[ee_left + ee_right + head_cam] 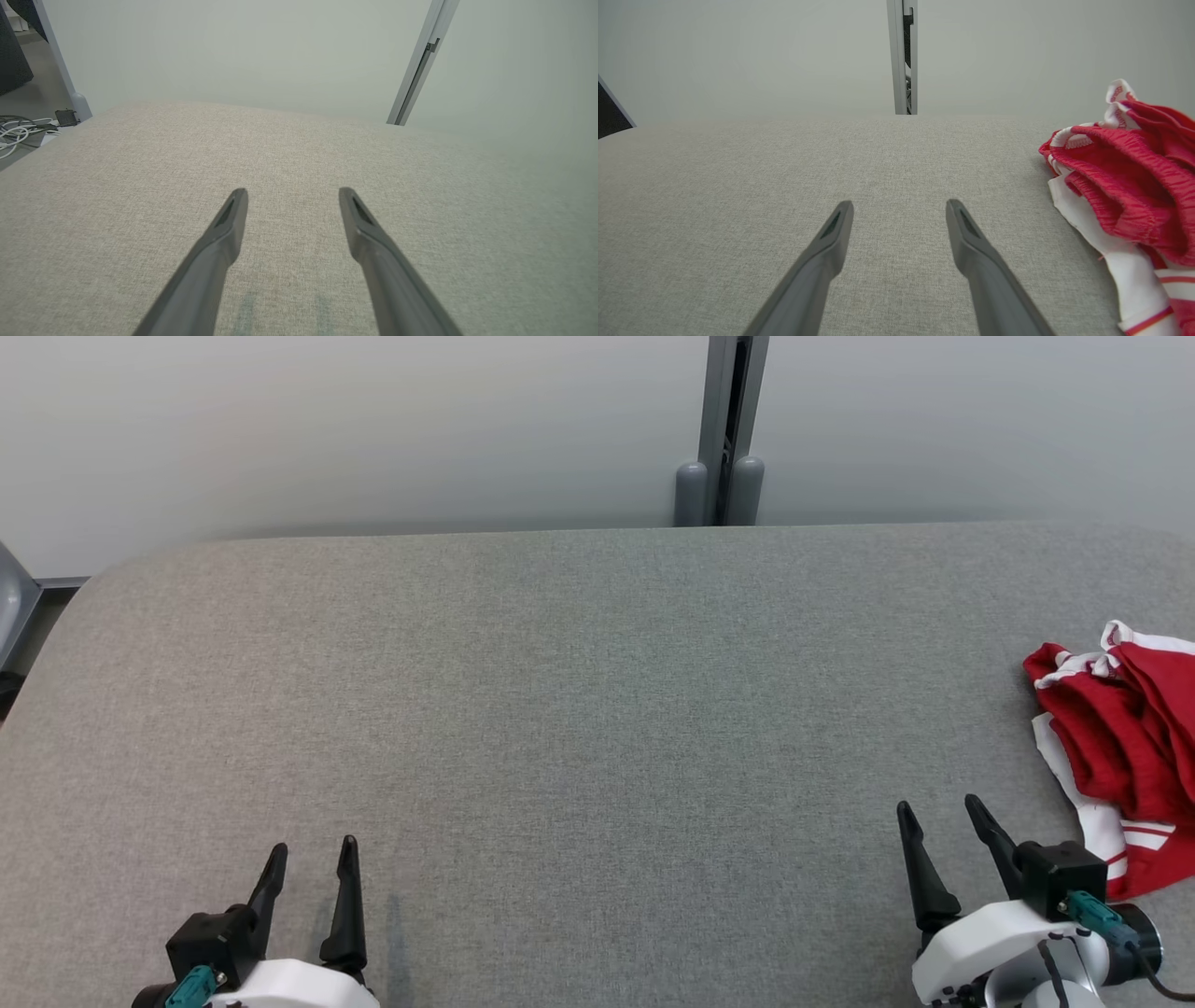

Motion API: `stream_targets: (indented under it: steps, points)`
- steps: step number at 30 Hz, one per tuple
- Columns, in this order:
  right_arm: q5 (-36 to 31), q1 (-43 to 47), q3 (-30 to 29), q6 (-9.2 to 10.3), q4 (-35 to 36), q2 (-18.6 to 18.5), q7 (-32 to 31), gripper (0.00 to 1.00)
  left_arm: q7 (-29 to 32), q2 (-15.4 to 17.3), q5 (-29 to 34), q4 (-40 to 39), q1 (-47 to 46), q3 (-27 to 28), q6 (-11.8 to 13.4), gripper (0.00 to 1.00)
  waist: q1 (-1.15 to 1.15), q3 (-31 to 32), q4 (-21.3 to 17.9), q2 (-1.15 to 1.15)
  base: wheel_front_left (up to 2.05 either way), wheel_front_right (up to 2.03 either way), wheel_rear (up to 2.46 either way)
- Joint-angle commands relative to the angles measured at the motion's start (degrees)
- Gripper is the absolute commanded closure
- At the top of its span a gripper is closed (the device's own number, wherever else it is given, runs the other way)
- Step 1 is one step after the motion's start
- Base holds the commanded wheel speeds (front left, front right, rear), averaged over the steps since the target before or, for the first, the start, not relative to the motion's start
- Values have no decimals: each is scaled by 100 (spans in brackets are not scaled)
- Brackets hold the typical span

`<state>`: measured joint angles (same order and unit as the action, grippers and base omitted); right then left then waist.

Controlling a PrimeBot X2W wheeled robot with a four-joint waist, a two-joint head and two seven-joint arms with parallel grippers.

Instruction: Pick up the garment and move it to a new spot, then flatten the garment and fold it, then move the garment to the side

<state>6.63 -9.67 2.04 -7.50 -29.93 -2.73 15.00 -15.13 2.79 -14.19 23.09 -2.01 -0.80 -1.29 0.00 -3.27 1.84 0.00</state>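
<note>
The left pincer [315,845] hovered near the near-left corner of the bench [560,709], its jaws spread with nothing between them, over grey cloth cover. It stood well apart from the garment, so a two-handed lift would have needed a long reach across the bench. Had it lagged, the garment would likely have hung from one point and twisted.

The middle of the bench offered a broad spot for flattening. A post [724,429] rose behind the far edge and looked like no hindrance.

The right pincer [936,803] hovered near the near-right corner, jaws likewise spread and empty. It pointed toward the far edge rather than at the garment just to its right.

The garment [1120,728], red with white trim, lay crumpled in a heap at the bench's right edge, apart from both pincers. The head view cut it off, so whether it overhung that edge could not be told.

I judged four risks:
- A pinch into the heap could have caught several layers at once, so the piece would not have opened when dragged.
- A pinch on the thin white hem alone could have slipped.
- A nudge from the left could have shoved the heap off the right edge.
- The slick-looking fabric might have bunched on the textured cover instead of sliding flat.
</note>
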Motion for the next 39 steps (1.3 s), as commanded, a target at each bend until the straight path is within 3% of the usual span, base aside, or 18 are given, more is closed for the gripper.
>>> stream_targets:
  steps: [1,2,14,15,19,39]
  points:
    - [-29,-46,-4,2,45,-37,24,0,2,25,-28,3,-86,14,-8,0,0,3,-10,0,0,0,0]
    - [-48,-20,-63,2,65,-39,24,0,2,25,-42,15,-98,-30,-12,0,0,12,146,0,0,0,0]
    - [18,-3,-19,2,32,-39,24,0,2,24,-123,56,11,-4,-39,0,0,59,136,0,0,0,0]
    - [3,0,6,0,-8,5,-1,100,-1,-1,-120,67,21,-11,-40,100,0,59,137,0,0,0,0]
    - [79,121,-10,0,-148,62,-66,100,41,-50,-199,227,121,3,-46,100,0,61,135,0,0,0,0]
    - [2277,185,-222,0,324,37,-600,100,582,-30,-2169,-79,-31,186,-196,100,0,101,83,0,0,0,0]
